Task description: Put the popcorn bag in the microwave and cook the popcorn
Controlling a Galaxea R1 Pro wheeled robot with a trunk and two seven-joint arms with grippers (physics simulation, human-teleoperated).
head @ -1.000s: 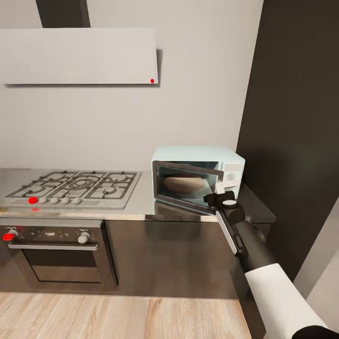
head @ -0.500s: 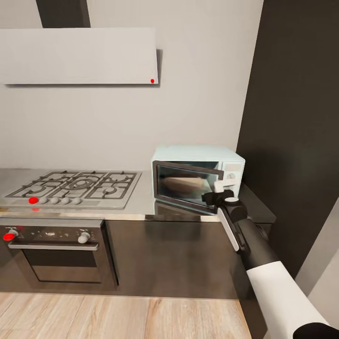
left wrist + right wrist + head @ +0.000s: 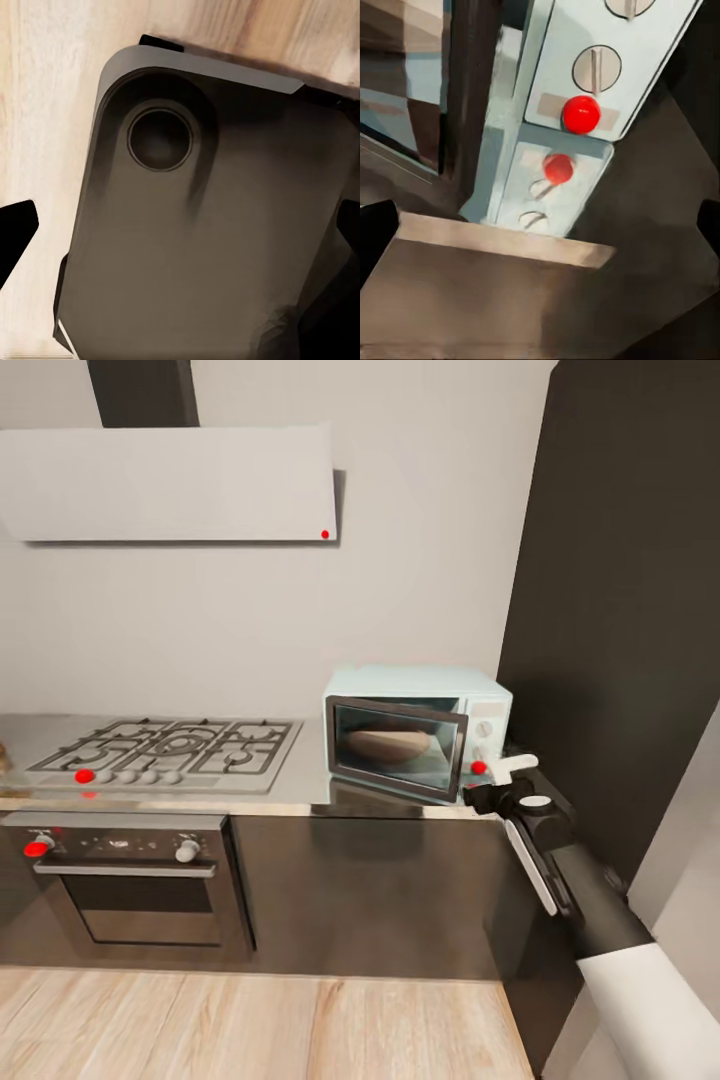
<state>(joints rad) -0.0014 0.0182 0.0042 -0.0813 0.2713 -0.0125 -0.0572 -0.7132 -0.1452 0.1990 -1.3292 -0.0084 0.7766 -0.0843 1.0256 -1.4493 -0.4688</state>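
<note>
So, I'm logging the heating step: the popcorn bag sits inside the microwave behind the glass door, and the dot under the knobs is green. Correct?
Not quite. The dot under the knobs is red, not green; the right wrist view shows it plainly below the two round knobs, and the head view shows it too. The rest holds: the popcorn bag sits inside the microwave, seen through the glass door.

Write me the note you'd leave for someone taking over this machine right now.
Right gripper: hangs just right of the microwave's control panel, holding nothing; whether its jaws are open is hard to judge.
Left gripper: not seen; its wrist camera looks down at a dark part of the robot over wood floor.
Popcorn bag: a tan shape inside the microwave, behind the glass door.
Door: slightly ajar at its right edge.
Red button: below the two knobs, red.
Done: bag loaded.
Left: shut the door fully, start heating.
</note>
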